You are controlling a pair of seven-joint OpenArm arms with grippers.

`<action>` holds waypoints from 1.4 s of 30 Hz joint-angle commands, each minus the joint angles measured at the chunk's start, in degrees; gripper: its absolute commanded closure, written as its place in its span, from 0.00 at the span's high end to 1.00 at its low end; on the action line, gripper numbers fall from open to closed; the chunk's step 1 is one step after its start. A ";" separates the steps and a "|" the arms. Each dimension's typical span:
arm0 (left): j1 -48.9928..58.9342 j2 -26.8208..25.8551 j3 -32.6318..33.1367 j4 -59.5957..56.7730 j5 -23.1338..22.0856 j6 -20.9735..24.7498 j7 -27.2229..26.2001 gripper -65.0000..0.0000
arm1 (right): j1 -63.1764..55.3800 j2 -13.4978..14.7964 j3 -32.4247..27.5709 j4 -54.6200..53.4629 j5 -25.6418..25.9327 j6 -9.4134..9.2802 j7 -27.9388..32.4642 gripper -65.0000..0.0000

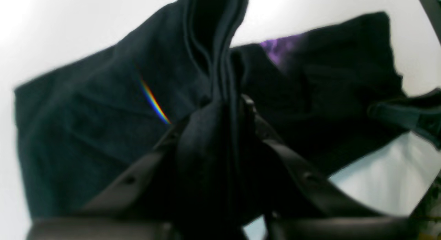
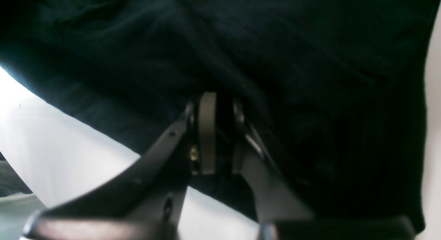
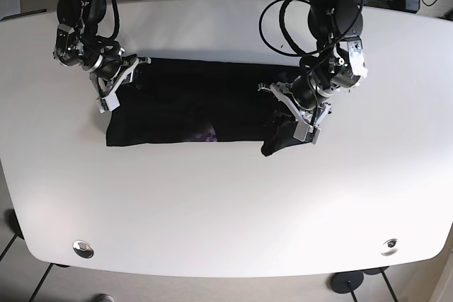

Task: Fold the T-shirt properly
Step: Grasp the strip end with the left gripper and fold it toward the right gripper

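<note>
The black T-shirt (image 3: 191,111) lies stretched out across the white surface (image 3: 226,203). The left pincer (image 1: 224,105) pinches a bunched-up fold at one end. The right pincer (image 2: 220,129) pinches the cloth's edge at the other end.

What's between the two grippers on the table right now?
In the base view, only the black T-shirt spans the stretch between the left gripper and the right gripper, lying along the white table; nothing else sits there.
</note>
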 commanded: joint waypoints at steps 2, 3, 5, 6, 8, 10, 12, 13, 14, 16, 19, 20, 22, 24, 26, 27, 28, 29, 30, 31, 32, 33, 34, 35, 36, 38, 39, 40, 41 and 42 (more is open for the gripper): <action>-2.13 -0.13 3.57 -0.50 -0.89 -0.13 -1.42 0.32 | 0.52 0.43 0.06 0.78 0.16 0.08 0.05 0.10; -2.13 -0.13 4.45 -0.68 -0.80 -0.04 -1.42 0.38 | 0.52 0.43 0.06 0.78 0.16 0.08 0.05 0.10; -2.48 -0.04 6.74 -0.59 -0.80 2.86 -1.42 0.50 | 0.69 0.43 0.06 0.78 0.16 0.08 -0.04 0.10; -3.36 -0.04 8.85 -0.50 -0.80 5.58 -1.42 0.54 | 0.69 0.43 0.06 0.86 0.25 0.08 -0.04 0.10; -4.42 -0.22 13.59 -0.24 -0.98 11.39 -1.42 0.60 | 0.69 0.43 0.24 1.13 0.86 0.17 -0.04 0.10; -4.50 -0.22 16.93 1.61 -1.33 12.62 -1.51 0.60 | 0.43 0.96 0.32 3.85 5.70 0.17 0.05 0.10; -4.50 -0.13 16.85 3.10 -1.33 9.80 -1.69 0.60 | 0.34 1.04 0.41 6.84 9.74 -0.36 0.05 0.10; -4.50 -0.13 15.70 3.54 -1.24 8.57 -1.69 0.60 | 0.34 1.13 0.50 8.34 11.68 -0.36 0.05 0.10; -4.50 -0.13 14.03 3.63 -1.06 7.43 -1.69 0.60 | 0.25 1.40 1.03 9.83 13.61 -0.44 0.05 0.10; -4.15 -0.31 8.50 4.25 -0.89 6.20 -1.69 0.60 | 0.25 2.19 3.58 12.82 17.83 -0.44 -1.97 0.11; -2.92 -5.49 4.54 3.98 -0.98 6.20 -1.86 0.59 | 0.96 2.19 8.32 13.96 21.35 -0.53 -6.37 0.12; -2.39 -6.90 3.57 3.98 -0.98 6.11 -2.30 0.54 | 1.40 2.19 10.43 13.79 22.05 -0.53 -7.25 0.17; 0.42 -9.80 1.20 3.90 -1.06 6.11 -4.76 0.34 | 1.84 2.19 15.71 12.47 21.96 -0.53 -8.57 0.39; 2.53 -12.00 0.06 3.81 -0.98 6.11 -6.61 0.18 | 2.45 2.45 19.40 9.57 21.61 -0.53 -9.62 0.62; 4.46 -14.46 -0.56 2.23 -1.33 6.02 -8.02 0.08 | 4.03 2.71 22.39 2.45 21.96 -0.53 -9.89 0.83; 5.17 -14.99 -0.74 1.35 -1.33 6.02 -8.98 0.07 | 4.03 2.98 23.09 -0.28 21.96 -0.53 -9.89 0.88; 5.69 -15.43 -0.82 0.29 -1.24 6.02 -10.04 0.07 | 4.56 3.68 23.44 -2.74 21.96 -0.53 -9.89 0.90; 5.96 -15.60 -0.82 -1.47 -1.24 6.02 -11.45 0.07 | 5.09 4.12 23.36 -5.03 21.96 -0.44 -9.89 0.90; 6.05 -15.60 -0.82 -3.31 -1.33 6.02 -12.59 0.07 | 5.09 4.21 23.09 -6.78 21.96 -0.44 -9.89 0.90; 6.05 -15.60 -0.82 -6.04 -1.24 6.02 -13.82 0.07 | 5.09 4.12 23.09 -8.46 21.88 -0.44 -9.80 0.90; 5.87 -15.60 -0.74 -7.44 -1.33 6.02 -14.17 0.07 | 5.18 4.03 23.01 -9.07 21.61 -0.44 -9.71 0.90; 5.78 -15.52 -0.74 -8.32 -1.33 6.02 -14.35 0.07 | 5.18 3.68 22.57 -9.77 21.61 -0.44 -9.62 0.90; 5.78 -15.43 -0.74 -8.41 -1.33 6.02 -14.35 0.07 | 5.18 3.07 20.63 -10.13 21.61 -0.44 -9.53 0.90; 5.87 -15.43 -0.74 -8.41 -1.33 6.02 -14.35 0.07 | 5.18 2.89 19.22 -10.13 21.52 -0.53 -9.45 0.90; 5.87 -15.34 -0.74 -8.41 -1.33 6.02 -14.35 0.07 | 5.18 2.63 17.91 -10.21 21.52 -0.53 -9.45 0.90; 5.96 -15.25 -0.56 -7.97 -1.33 6.02 -14.26 0.07 | 5.18 1.75 14.48 -10.30 21.52 -0.53 -8.65 0.90; 5.96 -15.25 -0.56 -7.27 -1.33 6.02 -14.26 0.07 | 5.18 0.87 12.37 -10.30 21.52 -0.53 -7.78 0.90; 5.96 -15.25 -0.56 -6.83 -1.33 6.02 -14.17 0.07 | 5.18 0.69 11.05 -10.30 21.44 -0.53 -7.34 0.89; 6.05 -15.25 -0.56 -6.48 -1.33 6.02 -14.17 0.07 | 5.18 0.43 10.35 -10.30 21.44 -0.62 -7.34 0.89; 6.05 -15.25 -0.56 -6.48 -1.33 6.02 -14.17 0.07 | 5.18 0.17 9.64 -10.30 21.44 -2.03 -6.46 0.84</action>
